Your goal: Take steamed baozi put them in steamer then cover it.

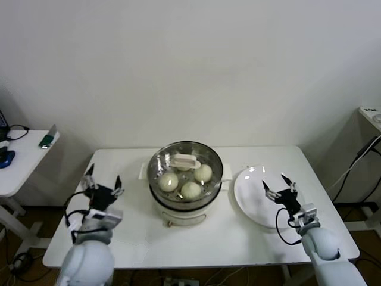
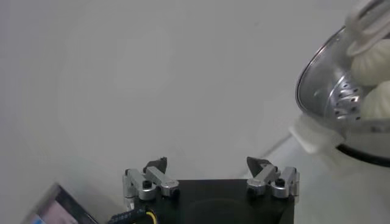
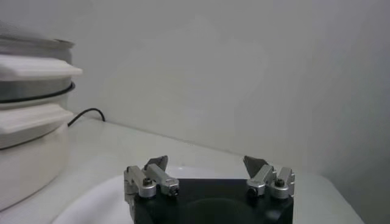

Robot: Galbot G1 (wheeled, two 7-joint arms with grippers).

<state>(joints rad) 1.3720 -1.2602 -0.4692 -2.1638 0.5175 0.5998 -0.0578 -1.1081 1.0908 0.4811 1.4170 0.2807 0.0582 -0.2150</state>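
Observation:
The steamer (image 1: 186,199) stands mid-table on its white pot base, also in the left wrist view (image 2: 332,100) and the right wrist view (image 3: 27,91). The clear cover (image 1: 211,159) rests on it, with its cream handle (image 1: 184,161) at the centre. Through the glass I see four baozi (image 1: 168,182) (image 1: 191,190) (image 1: 203,173); two baozi (image 2: 373,61) (image 2: 382,100) show in the left wrist view. My left gripper (image 1: 104,179) (image 2: 206,162) hovers left of the steamer, open and empty. My right gripper (image 1: 275,183) (image 3: 204,159) is over the white plate, open and empty.
An empty white plate (image 1: 253,193) (image 3: 91,204) lies right of the steamer. A side table (image 1: 24,158) with small devices stands at the far left, another table edge (image 1: 372,116) at the far right. A black cable (image 3: 85,114) runs behind the steamer.

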